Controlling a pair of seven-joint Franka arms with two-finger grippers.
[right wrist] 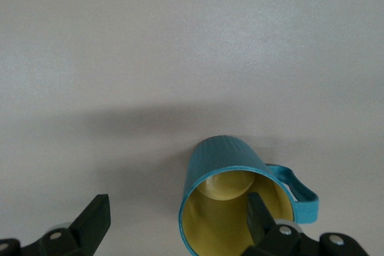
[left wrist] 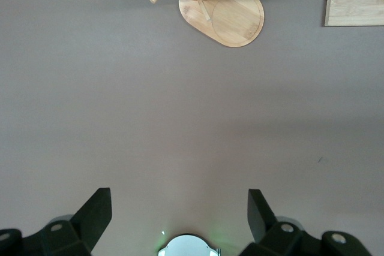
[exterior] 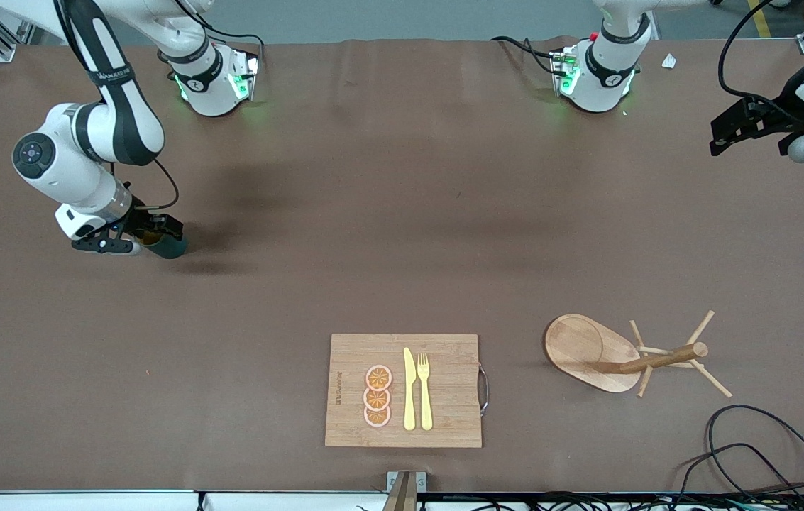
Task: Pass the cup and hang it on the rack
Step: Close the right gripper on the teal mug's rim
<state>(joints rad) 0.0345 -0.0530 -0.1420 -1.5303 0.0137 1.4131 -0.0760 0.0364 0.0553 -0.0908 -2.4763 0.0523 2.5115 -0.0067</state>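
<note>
The teal cup (exterior: 170,246) stands upright on the brown table toward the right arm's end, its yellowish inside showing and its handle out to one side. My right gripper (exterior: 133,238) is low over it and open: in the right wrist view one finger (right wrist: 259,217) is above the mouth of the cup (right wrist: 225,160), the other finger out over bare table, and the right gripper (right wrist: 177,205) has not yet come down around a wall. The wooden rack (exterior: 590,351) stands toward the left arm's end, nearer the front camera. My left gripper (exterior: 748,133) waits open and empty, high over the left arm's end; the left gripper (left wrist: 179,199) has the rack (left wrist: 231,16) in its view.
A bamboo cutting board (exterior: 451,422) with orange slices (exterior: 377,396), a yellow knife (exterior: 409,389) and a fork (exterior: 424,390) lies near the front edge, between the cup's end and the rack; its corner (left wrist: 354,1) shows in the left wrist view. Black cables (exterior: 763,454) loop near the rack.
</note>
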